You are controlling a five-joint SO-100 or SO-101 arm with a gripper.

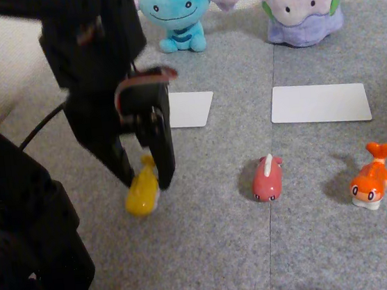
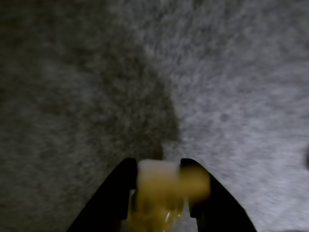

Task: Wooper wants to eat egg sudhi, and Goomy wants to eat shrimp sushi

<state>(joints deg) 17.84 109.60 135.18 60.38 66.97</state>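
Note:
My black gripper (image 1: 147, 183) reaches down at the left of the grey mat, shut on the yellow egg sudhi (image 1: 142, 195). The fingers clamp it near its tail and its head points down toward the mat. In the wrist view the gripper (image 2: 159, 164) holds the blurred yellow egg sudhi (image 2: 157, 203) between its two fingers. The orange shrimp sushi (image 1: 371, 182) lies on the mat at the right. Wooper (image 1: 175, 10) sits at the back centre-left. Goomy (image 1: 302, 3) sits at the back right.
A pink-red figurine (image 1: 267, 178) lies mid-mat between the two sushi. One white card (image 1: 191, 109) lies in front of Wooper and another (image 1: 319, 103) in front of Goomy. The arm's black base (image 1: 21, 227) and a cable (image 1: 38, 129) occupy the left side.

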